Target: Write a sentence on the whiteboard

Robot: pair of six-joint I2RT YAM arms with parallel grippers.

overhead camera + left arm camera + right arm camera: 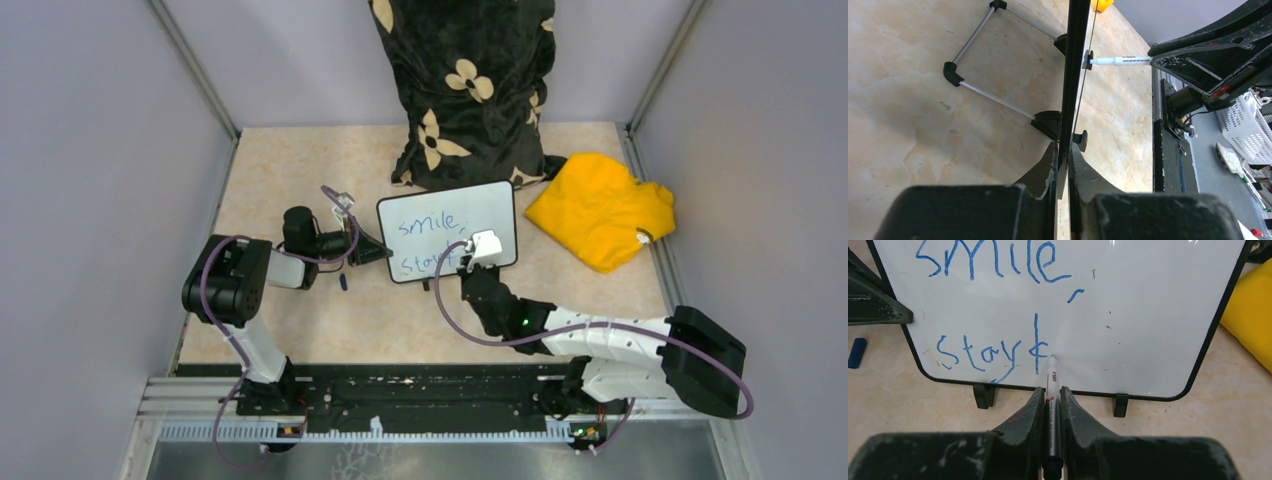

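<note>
Right gripper (1050, 394) clenched on white marker (1051, 374), tip seemingly touching dark-framed whiteboard (1148, 315), frame centre; left gripper (1064, 151) clamps its edge.

Beige marbled table (350, 325) with whiteboard (440, 225), yellow cloth (600, 210), floral cushion (465, 90).

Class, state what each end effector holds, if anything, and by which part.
Left end effector: the whiteboard, clamped at its side edge. Right end effector: a marker, gripped around its barrel, tip against the whiteboard.
</note>
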